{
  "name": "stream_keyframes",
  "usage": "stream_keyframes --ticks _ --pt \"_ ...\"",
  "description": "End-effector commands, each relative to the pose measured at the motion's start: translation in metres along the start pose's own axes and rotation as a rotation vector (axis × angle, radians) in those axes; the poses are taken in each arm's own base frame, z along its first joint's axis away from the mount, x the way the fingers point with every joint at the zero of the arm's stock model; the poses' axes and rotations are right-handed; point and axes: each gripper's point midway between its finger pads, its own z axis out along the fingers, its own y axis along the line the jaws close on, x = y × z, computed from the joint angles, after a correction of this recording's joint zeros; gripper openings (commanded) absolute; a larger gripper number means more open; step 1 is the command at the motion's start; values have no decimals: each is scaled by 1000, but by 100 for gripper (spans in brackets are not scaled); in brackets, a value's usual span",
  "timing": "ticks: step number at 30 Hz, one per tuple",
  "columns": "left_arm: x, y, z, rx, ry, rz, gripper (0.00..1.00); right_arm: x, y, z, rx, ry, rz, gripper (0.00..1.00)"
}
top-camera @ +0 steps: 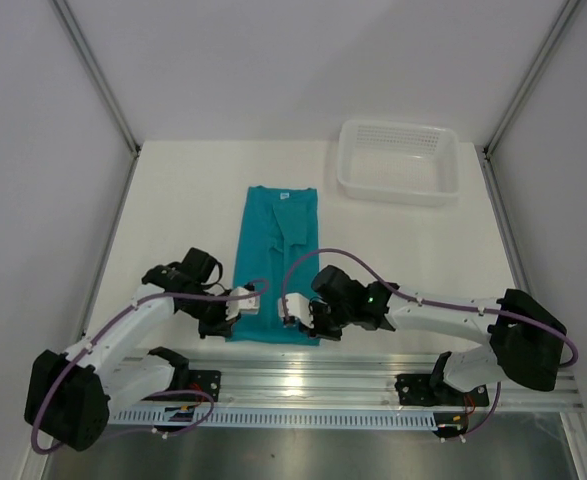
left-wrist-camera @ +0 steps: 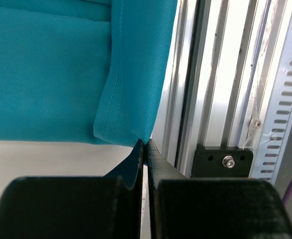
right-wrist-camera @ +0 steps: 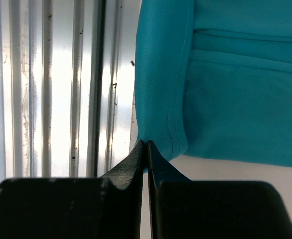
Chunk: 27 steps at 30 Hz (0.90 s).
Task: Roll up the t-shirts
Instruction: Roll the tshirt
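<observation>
Grip set, left end effector (left-wrist-camera: 145,144) and right end effector (right-wrist-camera: 146,144) clamped on t-shirt (top-camera: 276,250) hem, so we should roll evenly, keeping level.

Your top external view looks down from above and behind the arm bases, wide enough to take in the whole white table (top-camera: 173,220). The wrist cameras look along the left gripper (left-wrist-camera: 144,144) and the right gripper (right-wrist-camera: 146,143) from very close (black fingers (left-wrist-camera: 61,209) fill the bottom edge). All three views share the near hem of the teal short-sleeved fabric t-shirt (top-camera: 276,262) and the ribbed silver aluminium rail (top-camera: 323,385).

t-shirt (left-wrist-camera: 51,74): matt fine-knit cloth | rail (right-wrist-camera: 51,89): ribbed shiny metal | basket (top-camera: 395,190): mesh-walled plastic
</observation>
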Motion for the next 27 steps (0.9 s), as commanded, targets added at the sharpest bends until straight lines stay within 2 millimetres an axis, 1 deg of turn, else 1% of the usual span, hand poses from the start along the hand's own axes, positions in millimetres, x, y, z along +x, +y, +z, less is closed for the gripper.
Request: stream_keyframes --ticks 1,2,3,5,6,8,9,11,15,18,20,22,27 --pt "-20 6 -3 43 -75 -91 1 -20 -17 -4 41 -61 3 7" --pt "-22 9 -4 45 -84 -126 1 -23 -24 -5 62 -87 18 7" --pt "-21 15 -2 51 -84 -172 1 -24 -26 -4 69 -99 29 7" --pt "-20 21 -1 55 -74 -233 1 -19 -28 -1 66 -106 46 8" --pt "-17 28 0 59 -66 -273 1 -17 -32 -1 73 -102 59 8" --pt "-18 33 0 70 -71 -317 1 -16 -36 -1 82 -101 70 9" --pt "-20 39 -3 60 -83 -334 1 -16 -39 -1 90 -101 84 9" --pt "-20 41 -2 84 -90 -370 1 -16 -43 -2 99 -106 95 9" --pt "-22 55 -4 72 -91 -395 1 -11 -55 -6 141 -112 139 11" --pt "-17 61 1 92 -67 -436 1 -11 -67 -12 188 -126 170 14" --pt "-13 63 4 115 -53 -470 1 -12 -72 -18 209 -138 199 20" --pt "-9 66 7 113 -41 -489 1 -12 -71 -22 203 -150 211 26" --pt "-9 70 10 117 -43 -510 1 -14 -82 -35 281 -163 232 27"
